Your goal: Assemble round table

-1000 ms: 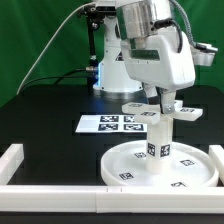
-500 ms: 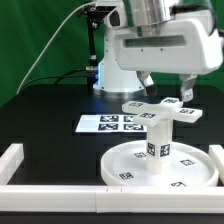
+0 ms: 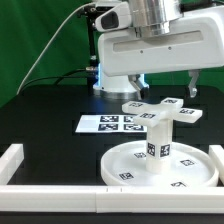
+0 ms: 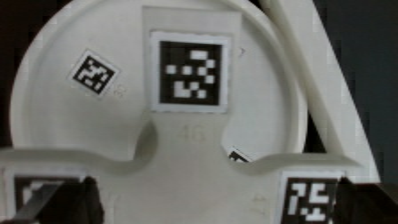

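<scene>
The round disc (image 3: 160, 165) lies flat near the counter's (image 3: 50, 115) front edge, toward the exterior view's right, against the white border rail (image 3: 60, 170). The cylinder leg (image 3: 158, 138) stands upright at its middle, and the cross-shaped foot (image 3: 160, 110) sits on top. The fingers (image 3: 165, 85) hang above the foot, spread and holding nothing. The assembly looks nearly complete; the step in hand seems to be seating the foot. Next would be a centred descent to grip and twist it tight, if any turning remains.
</scene>
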`<state>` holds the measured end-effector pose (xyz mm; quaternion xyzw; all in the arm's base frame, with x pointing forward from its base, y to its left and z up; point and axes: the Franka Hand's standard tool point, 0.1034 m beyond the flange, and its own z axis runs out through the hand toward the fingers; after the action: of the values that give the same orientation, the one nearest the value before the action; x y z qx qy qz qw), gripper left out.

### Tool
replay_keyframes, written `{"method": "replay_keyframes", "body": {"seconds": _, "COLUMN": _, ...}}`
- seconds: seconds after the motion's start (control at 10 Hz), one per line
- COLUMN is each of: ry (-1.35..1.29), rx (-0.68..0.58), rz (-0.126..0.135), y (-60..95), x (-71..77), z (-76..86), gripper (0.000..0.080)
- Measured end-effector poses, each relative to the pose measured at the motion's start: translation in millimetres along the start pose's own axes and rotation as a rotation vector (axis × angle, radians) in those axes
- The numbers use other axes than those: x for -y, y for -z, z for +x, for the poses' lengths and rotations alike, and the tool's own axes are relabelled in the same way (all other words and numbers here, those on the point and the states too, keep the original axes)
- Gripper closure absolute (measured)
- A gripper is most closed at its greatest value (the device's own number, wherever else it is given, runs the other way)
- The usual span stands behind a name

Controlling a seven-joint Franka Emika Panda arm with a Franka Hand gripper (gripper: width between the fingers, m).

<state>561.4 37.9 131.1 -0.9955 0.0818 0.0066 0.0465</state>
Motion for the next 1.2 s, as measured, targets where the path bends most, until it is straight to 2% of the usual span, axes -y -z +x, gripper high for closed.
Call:
{"method": "replay_keyframes", "body": {"seconds": 0.1, "ry": 0.164, "rx": -0.018, "rz": -0.045, "y": 2.2, "x": -0.7, "z": 4.0, "gripper": 0.015}}
{"method": "replay_keyframes", "body": {"seconds": 0.2, "ry": 0.288, "rx": -0.026, "rz": -0.071, "y": 1.3, "x": 1.5, "z": 4.8, "gripper": 0.015}}
{"method": "replay_keyframes", "body": {"seconds": 0.3, "ry": 0.357, "rx": -0.02, "rz": -0.064, "y": -1.4, "x": -0.3, "z": 4.2, "gripper": 0.015}}
{"method": "replay_keyframes", "body": {"seconds": 0.5, "ry": 0.34, "rx": -0.01, "rz": -0.032, "y": -4.5, "x": -1.8, "z": 3.1, "gripper": 0.015}}
{"method": "replay_keyframes", "body": {"seconds": 0.7, "ry": 0.23, "rx": 0.005, "rz": 0.019, "y": -14.7, "x": 1.3, "z": -0.3, "gripper": 0.015}}
{"method": "replay_keyframes", "body": {"seconds": 0.9, "ry": 0.236, "rx": -0.003, "rz": 0.018, "y": -23.4, "x": 0.2, "z": 0.9, "gripper": 0.015}}
{"method": "replay_keyframes", "body": {"seconds": 1.2, "ry": 0.237, "rx": -0.003, "rz": 0.018, "y": -24.5, "x": 0.7, "z": 0.7, "gripper": 0.015}}
